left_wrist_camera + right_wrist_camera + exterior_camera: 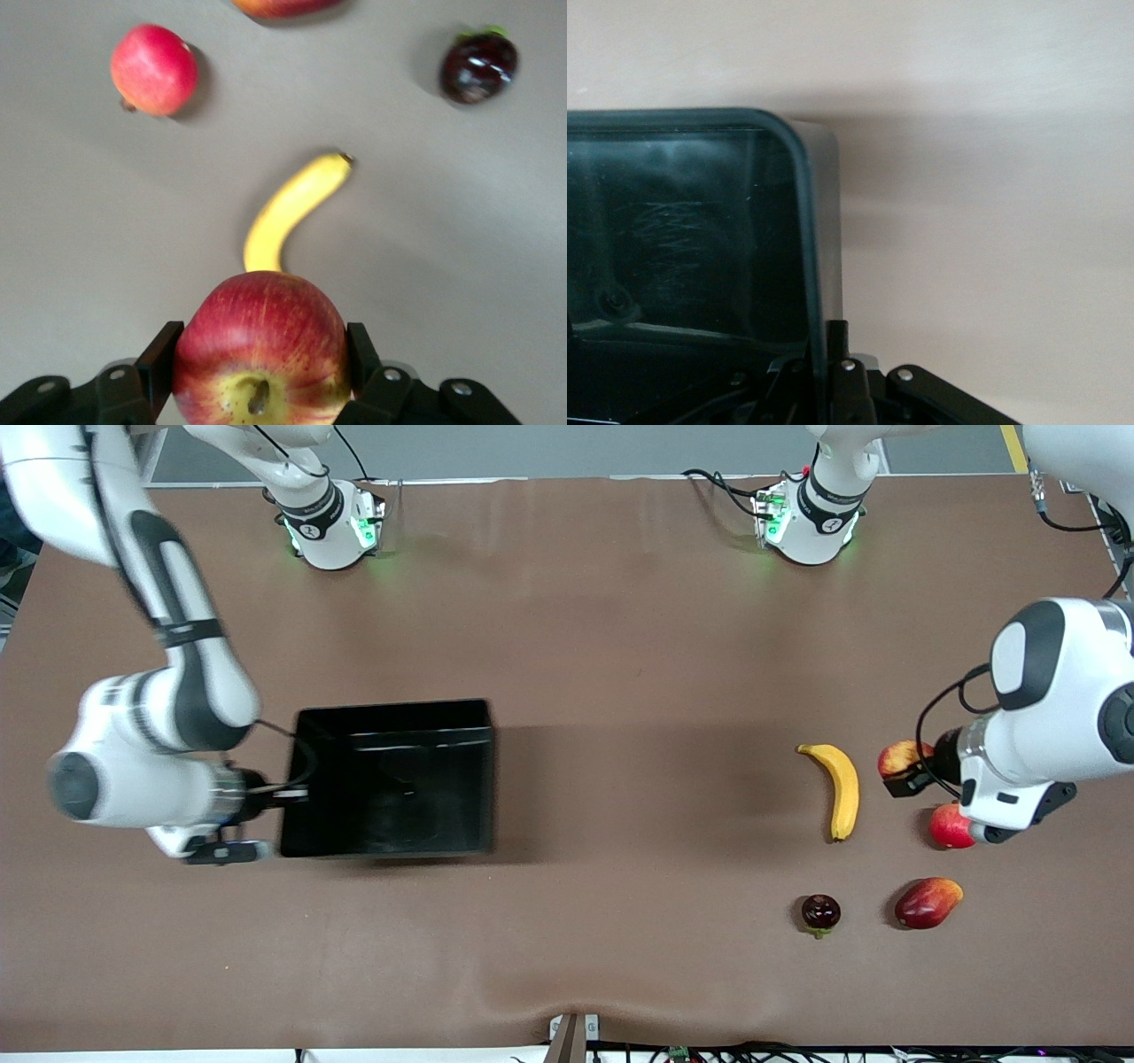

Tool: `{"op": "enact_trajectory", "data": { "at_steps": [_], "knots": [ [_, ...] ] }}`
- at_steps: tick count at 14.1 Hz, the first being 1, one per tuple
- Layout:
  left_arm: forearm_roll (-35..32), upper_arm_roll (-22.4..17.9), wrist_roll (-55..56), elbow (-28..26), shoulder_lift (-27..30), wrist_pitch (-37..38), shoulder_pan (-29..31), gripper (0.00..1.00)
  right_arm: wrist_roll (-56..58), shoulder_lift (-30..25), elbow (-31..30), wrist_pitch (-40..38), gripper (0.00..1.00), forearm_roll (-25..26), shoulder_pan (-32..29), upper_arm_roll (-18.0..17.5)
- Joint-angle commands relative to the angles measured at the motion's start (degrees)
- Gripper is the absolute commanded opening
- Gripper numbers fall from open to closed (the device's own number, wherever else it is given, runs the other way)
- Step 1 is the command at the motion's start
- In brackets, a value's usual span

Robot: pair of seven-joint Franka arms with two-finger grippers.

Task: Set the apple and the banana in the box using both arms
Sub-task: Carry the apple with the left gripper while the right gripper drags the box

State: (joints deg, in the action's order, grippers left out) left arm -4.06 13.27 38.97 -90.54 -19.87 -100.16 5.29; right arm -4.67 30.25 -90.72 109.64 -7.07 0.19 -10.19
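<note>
The apple [897,758], red with yellow streaks, is at the left arm's end of the table, beside the yellow banana [842,784]. My left gripper [907,774] is shut on the apple [261,345], one finger on each side, and the banana [292,208] lies just past it. The black box [394,713] is toward the right arm's end. My right gripper [288,795] is shut on the box's end wall. In the right wrist view the rim [811,248] runs between the right gripper's [824,341] fingers. The box holds no fruit.
A red pomegranate [950,825] lies next to the left wrist, also in the left wrist view [152,69]. A red mango [928,903] and a dark round fruit [820,912] lie nearer the front camera than the banana. Brown table stretches between box and fruit.
</note>
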Motion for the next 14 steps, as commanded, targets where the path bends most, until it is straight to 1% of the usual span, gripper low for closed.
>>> {"op": "enact_trajectory", "data": {
  "at_steps": [1,3,4,7,8,10,11,12,13,14],
  "knots": [
    [0.7,6.1,7.5,-0.6,2.3,1.0,-0.1,0.0,-8.4,-1.0,-0.2,0.5,0.0,-1.1,7.1,0.3],
    [0.2,10.4,12.1,0.4,1.4,0.3,-0.7,0.0,-15.9,-0.3,-0.2,3.6,0.0,-1.1,12.9,0.3],
    [0.2,11.5,14.3,0.5,1.1,-0.7,-1.9,0.0,-19.1,0.6,-0.2,5.4,0.0,-1.1,15.5,0.3],
    [-0.2,11.6,23.8,0.7,-3.1,-5.4,-8.4,0.0,-28.6,3.3,-0.2,12.0,0.0,-0.9,22.6,0.3],
    [-0.2,11.6,25.5,1.2,-4.5,-7.0,-10.0,0.0,-30.6,4.5,0.0,13.1,0.0,-0.7,24.0,0.3],
    [-0.1,11.6,27.3,1.5,-7.5,-9.5,-11.8,0.0,-30.9,7.0,0.3,14.0,0.0,-0.6,26.0,0.3],
    [-0.1,11.6,28.1,1.5,-8.7,-10.3,-12.1,0.0,-30.9,7.8,0.3,14.0,0.06,-0.4,27.0,0.5],
    [-0.2,11.6,29.0,1.5,-9.5,-11.4,-13.1,0.0,-30.9,8.1,0.3,14.0,0.31,-0.4,27.3,0.5],
    [-0.2,11.4,29.2,1.4,-10.0,-12.2,-14.2,0.0,-30.8,8.1,0.3,14.0,0.93,-0.3,27.3,0.6],
    [-0.2,11.4,29.9,1.2,-11.1,-12.4,-14.4,0.0,-30.8,8.0,0.3,13.9,1.0,-0.1,27.3,0.6]
  ]
}}
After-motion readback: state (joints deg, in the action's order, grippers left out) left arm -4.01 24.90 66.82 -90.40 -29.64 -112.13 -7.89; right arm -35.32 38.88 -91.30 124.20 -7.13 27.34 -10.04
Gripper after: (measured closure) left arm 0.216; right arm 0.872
